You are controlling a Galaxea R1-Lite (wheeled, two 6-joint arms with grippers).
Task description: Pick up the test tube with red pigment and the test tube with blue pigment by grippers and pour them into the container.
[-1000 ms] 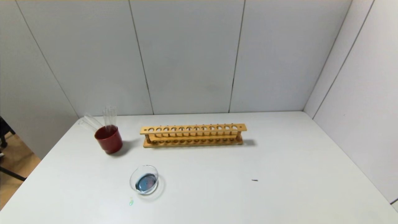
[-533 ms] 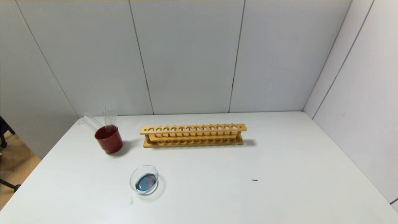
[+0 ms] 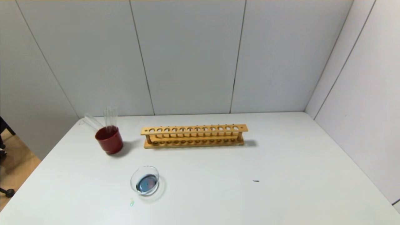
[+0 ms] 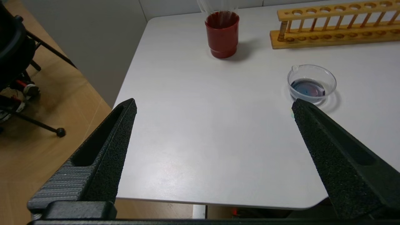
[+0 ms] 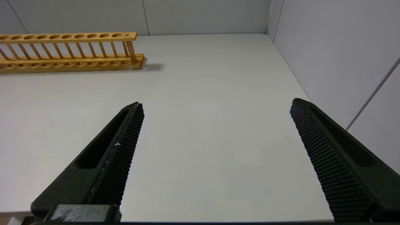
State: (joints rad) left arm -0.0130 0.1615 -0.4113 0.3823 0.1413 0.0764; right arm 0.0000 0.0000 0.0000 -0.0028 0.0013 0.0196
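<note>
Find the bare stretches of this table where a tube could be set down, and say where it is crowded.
The widest free patch lies right of the wooden rack, from its end toward the side wall and the front edge of the table; only a tiny dark speck lies there. The strip between rack and glass dish is bare. The red cup, dish and rack crowd the left rear.

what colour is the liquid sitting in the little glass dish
Dark blue with a purplish tinge, pooled in the glass dish; the left wrist view shows it best.
</note>
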